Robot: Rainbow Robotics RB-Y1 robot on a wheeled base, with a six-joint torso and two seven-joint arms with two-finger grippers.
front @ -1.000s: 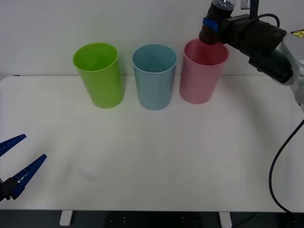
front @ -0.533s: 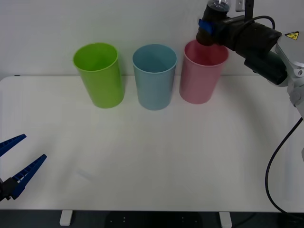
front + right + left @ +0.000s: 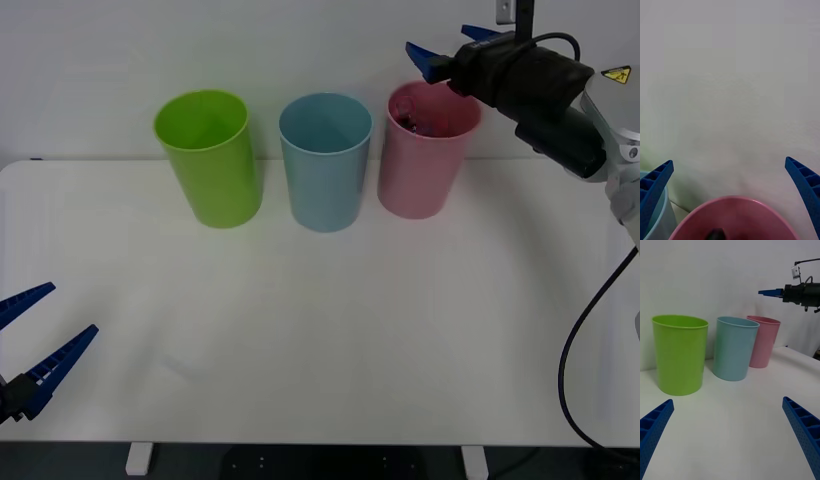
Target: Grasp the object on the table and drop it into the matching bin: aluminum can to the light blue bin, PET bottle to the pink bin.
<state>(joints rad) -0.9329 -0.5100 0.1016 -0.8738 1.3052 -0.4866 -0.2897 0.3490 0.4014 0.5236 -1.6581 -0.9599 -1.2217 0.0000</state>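
Front view: PET bottle point(image 3: 411, 122) inside pink bin point(image 3: 420, 180)

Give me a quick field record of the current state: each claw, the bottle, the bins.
right claw: open, above the tall round pink plastic bin
left claw: open, low at the near left of the white flat table
small dark brown plastic bottle: dark shape inside the pink bin
light blue plastic bin: upright, between pink and lime green plastic bin

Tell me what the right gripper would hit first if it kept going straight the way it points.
Probably the pale wall: the open right gripper points past the tall pink plastic bin beneath it. Depth is unclear.
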